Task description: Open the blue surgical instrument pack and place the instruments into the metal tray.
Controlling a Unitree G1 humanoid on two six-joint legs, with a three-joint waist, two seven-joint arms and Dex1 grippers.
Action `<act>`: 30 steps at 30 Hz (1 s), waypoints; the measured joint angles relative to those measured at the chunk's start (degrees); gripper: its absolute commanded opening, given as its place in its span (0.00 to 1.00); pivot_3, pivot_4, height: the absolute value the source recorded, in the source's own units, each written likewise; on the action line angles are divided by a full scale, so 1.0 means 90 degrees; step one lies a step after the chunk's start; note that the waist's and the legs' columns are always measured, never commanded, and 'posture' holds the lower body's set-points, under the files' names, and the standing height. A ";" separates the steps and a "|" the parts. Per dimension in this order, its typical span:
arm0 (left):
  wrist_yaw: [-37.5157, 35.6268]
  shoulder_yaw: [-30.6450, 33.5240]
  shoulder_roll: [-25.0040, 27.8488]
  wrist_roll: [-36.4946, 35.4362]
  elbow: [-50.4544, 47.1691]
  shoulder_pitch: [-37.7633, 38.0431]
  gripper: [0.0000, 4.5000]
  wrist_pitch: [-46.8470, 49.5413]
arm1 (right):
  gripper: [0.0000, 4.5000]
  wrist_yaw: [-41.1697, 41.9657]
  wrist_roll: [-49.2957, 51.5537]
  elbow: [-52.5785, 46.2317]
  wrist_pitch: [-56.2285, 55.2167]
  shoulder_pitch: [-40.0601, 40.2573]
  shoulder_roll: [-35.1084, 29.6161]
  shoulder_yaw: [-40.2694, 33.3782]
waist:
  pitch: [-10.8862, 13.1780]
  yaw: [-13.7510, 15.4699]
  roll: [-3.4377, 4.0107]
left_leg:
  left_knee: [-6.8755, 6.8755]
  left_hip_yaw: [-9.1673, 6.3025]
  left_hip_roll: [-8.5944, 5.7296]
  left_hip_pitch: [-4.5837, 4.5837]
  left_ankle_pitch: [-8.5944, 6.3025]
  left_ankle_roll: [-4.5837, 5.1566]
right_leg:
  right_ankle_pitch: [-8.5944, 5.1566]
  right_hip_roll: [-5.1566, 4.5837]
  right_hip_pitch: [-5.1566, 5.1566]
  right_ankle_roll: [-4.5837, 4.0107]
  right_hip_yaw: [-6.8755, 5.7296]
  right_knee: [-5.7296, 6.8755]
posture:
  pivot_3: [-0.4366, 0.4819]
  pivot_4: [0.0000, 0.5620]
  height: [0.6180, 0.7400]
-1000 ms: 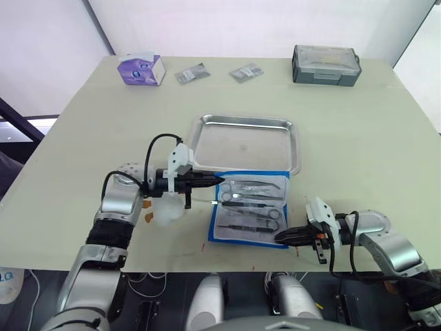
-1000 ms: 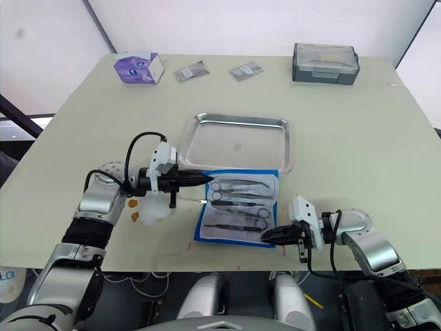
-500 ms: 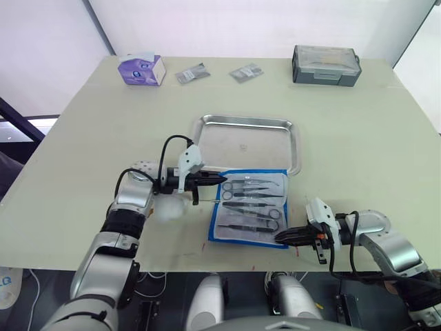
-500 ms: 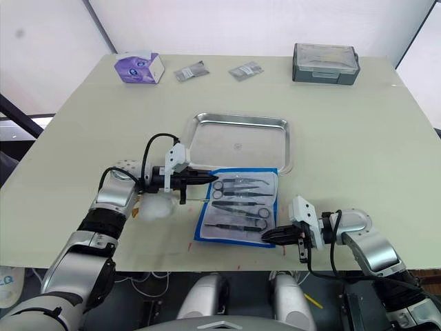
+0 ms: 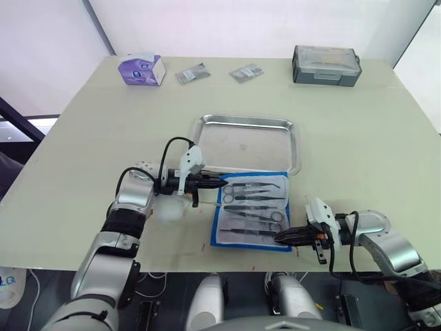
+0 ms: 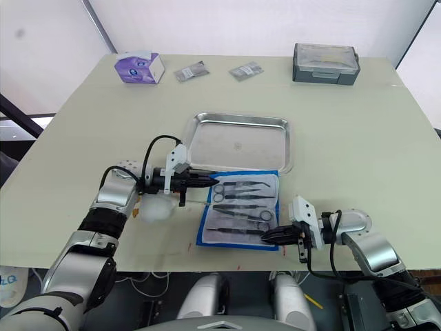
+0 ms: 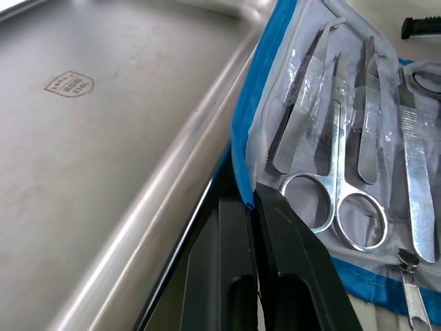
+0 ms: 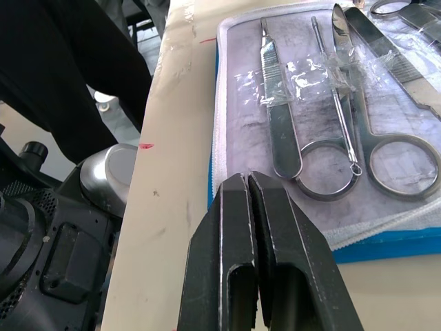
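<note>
The blue surgical instrument pack [image 5: 253, 210] lies open just in front of the metal tray [image 5: 246, 143], with its far edge over the tray's near rim. Several steel instruments [image 5: 251, 202] lie in rows on its pale lining: ring-handled scissors [image 7: 335, 207], tweezers and slim handles [image 8: 279, 131]. My left gripper [image 5: 222, 185] is shut, pinching the pack's blue edge [image 7: 238, 158] at its far left corner beside the tray rim [image 7: 172, 179]. My right gripper [image 5: 278, 238] is shut, its tips [image 8: 246, 178] resting at the pack's near right edge.
A white crumpled lump [image 5: 169, 208] lies under my left forearm. Along the far edge stand a purple tissue box [image 5: 140, 69], two small packets [image 5: 191, 74] [image 5: 246, 72] and a dark grey lidded box [image 5: 326, 65]. The table's front edge runs just in front of my right gripper.
My left gripper moved right to the pack's far left corner, and the pack has shifted slightly to the right. The right gripper has held still.
</note>
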 measured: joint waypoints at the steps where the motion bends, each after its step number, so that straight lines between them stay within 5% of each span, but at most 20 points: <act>1: -0.0053 -0.0014 0.0024 -0.0023 -0.0080 0.0041 0.00 0.0078 | 0.02 0.0010 0.0024 -0.0005 0.0025 0.0000 -0.0019 -0.0002 | 0.0000 -0.0004 0.0000 | 0.0000 0.0000 0.0000 0.0000 0.0000 0.0000 | 0.0000 0.0000 0.0000 0.0000 0.0000 0.0000 | 0.48 0.27 0.93; 30: -0.0233 -0.0185 0.0072 0.0079 0.0926 -0.0447 0.00 -0.0669 | 0.02 0.0017 0.0122 -0.0139 0.0062 0.0082 -0.0168 -0.0006 | 0.0000 -0.0049 0.0000 | 0.0002 -0.0006 -0.0001 0.0003 0.0000 0.0001 | 0.0000 0.0002 0.0000 0.0000 -0.0003 0.0011 | 0.48 0.27 0.93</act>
